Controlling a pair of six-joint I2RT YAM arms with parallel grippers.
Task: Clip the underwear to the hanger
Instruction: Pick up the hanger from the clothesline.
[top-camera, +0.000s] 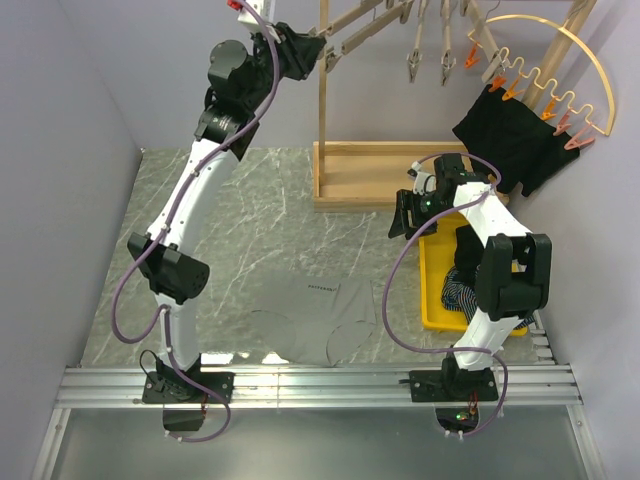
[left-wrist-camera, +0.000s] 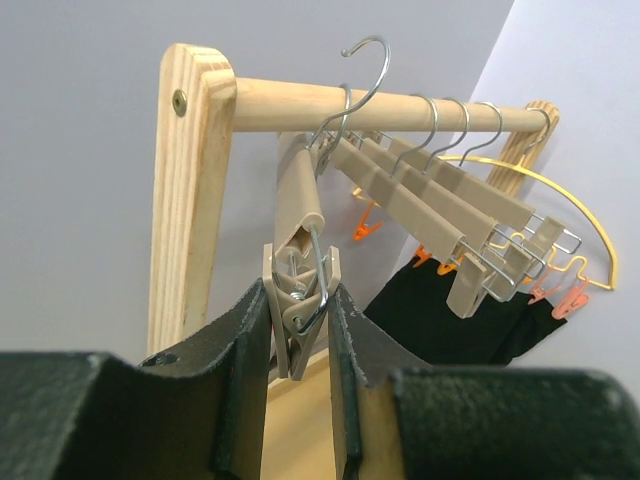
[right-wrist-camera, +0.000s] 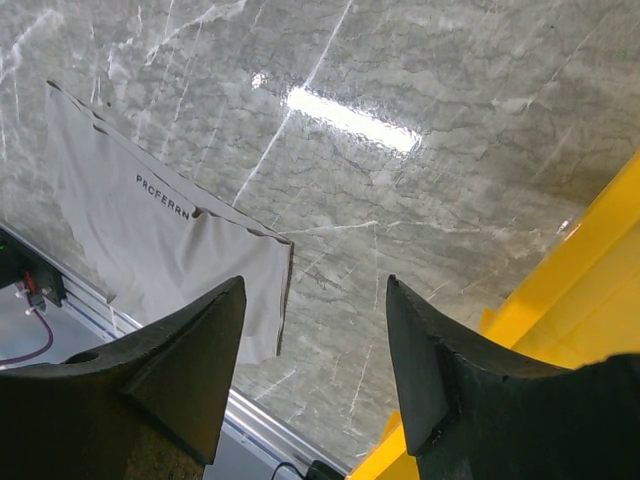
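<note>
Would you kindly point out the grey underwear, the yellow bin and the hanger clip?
grey underwear (top-camera: 310, 315): top view, centre of fabric.
yellow bin (top-camera: 430, 295): top view, left wall.
hanger clip (left-wrist-camera: 295, 320): left wrist view, clip body.

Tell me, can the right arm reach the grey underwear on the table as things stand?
Probably yes. The right gripper hangs open and empty over bare table beside the yellow bin. Nothing lies between it and the grey underwear, which lies flat.

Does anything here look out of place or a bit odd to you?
Slightly. The grey underwear lies flat on the table, touched by neither gripper, while the left gripper pinches a hanger clip with no cloth in it. That hanger also hangs steeper than its neighbours.
</note>
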